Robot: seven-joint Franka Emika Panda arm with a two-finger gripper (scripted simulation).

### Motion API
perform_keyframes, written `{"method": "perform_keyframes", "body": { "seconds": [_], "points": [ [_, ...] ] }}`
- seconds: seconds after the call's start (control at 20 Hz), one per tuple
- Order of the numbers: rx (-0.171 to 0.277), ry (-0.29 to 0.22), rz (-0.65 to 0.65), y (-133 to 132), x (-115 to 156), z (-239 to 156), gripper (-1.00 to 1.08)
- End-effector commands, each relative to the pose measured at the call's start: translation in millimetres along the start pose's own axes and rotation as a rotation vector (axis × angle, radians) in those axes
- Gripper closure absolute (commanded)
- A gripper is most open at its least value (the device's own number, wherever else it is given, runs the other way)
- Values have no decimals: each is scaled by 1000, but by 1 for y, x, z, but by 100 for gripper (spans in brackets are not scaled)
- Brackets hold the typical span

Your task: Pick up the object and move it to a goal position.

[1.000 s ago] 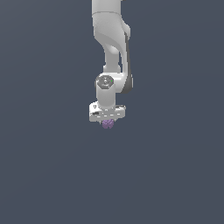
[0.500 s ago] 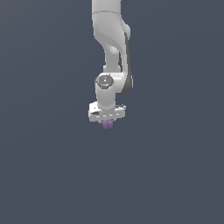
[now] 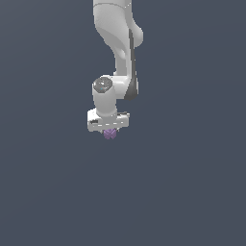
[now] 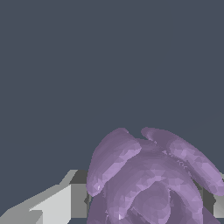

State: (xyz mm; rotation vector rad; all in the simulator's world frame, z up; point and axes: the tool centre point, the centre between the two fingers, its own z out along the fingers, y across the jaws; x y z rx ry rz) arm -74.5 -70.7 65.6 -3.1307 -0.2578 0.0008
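A white robot arm (image 3: 117,43) is reaching down from the top of the exterior view, its gripper (image 3: 109,129) hanging near the middle of the frame with a small purple lump (image 3: 110,134) poking out just beneath it. The arm is carrying the lump between its jaws — in the wrist view the lump (image 4: 151,177) is filling the space between a pale finger (image 4: 57,203) on one side and a sliver of the other finger (image 4: 216,205) at the opposite edge, its bumpy lobes bulging past both. The jaws appear to be pinching the lump from both sides rather than standing spread apart from it.

Judging from this, the pickup looks done: the lump is sitting in the grip, not lying loose. What is left seems to be the carry and arrival at the goal — no marker for that goal is showing in either view, so how much travel is left cannot be told.

The surroundings are giving little away. A flat, dark grey-blue field (image 3: 192,182) is filling both views from edge to edge, with no seam, horizon, shadow or other item on it; whether it is a surface below or plain backdrop cannot be told, nor how high the lump is hanging.
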Motion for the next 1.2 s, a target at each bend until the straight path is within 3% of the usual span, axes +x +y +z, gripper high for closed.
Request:
{"method": "perform_keyframes", "body": {
  "seconds": [0.0, 0.65, 0.9, 1.15],
  "points": [
    [0, 1, 1, 21, -2, -12, 108],
    [0, 1, 0, 144, -13, -79, 108],
    [0, 1, 0, 168, -14, -91, 108],
    [0, 1, 0, 175, -14, -95, 108]
  ]
}}
